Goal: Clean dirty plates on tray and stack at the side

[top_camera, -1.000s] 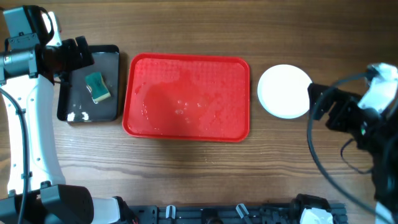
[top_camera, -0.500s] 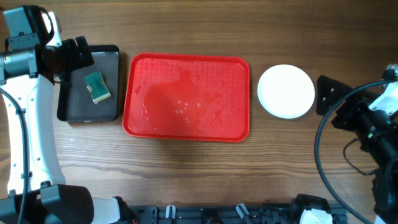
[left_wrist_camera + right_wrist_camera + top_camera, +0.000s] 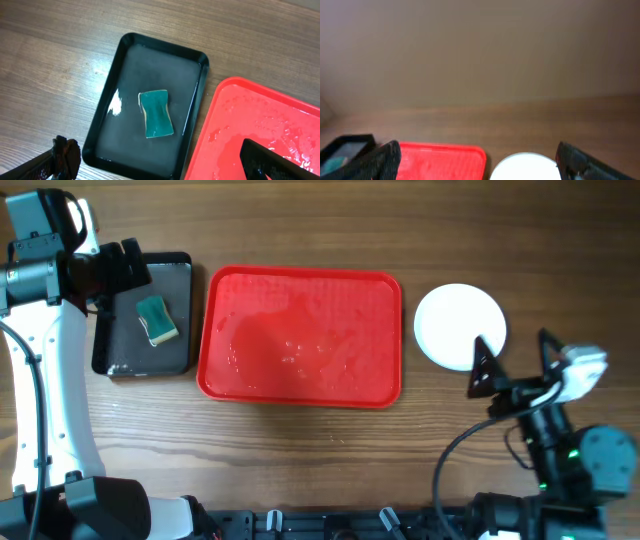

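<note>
Both left hand (image 3: 155, 150) and right hand (image 3: 477, 150) empty, fingers wide apart; green sponge (image 3: 156, 114) in black tray (image 3: 160, 65).

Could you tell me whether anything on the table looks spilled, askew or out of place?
Only one thing: the red tray is wet, with streaks and droplets across its middle. The sponge lies at a slight angle in the black tray, and the plate sits beside the red tray.
</note>
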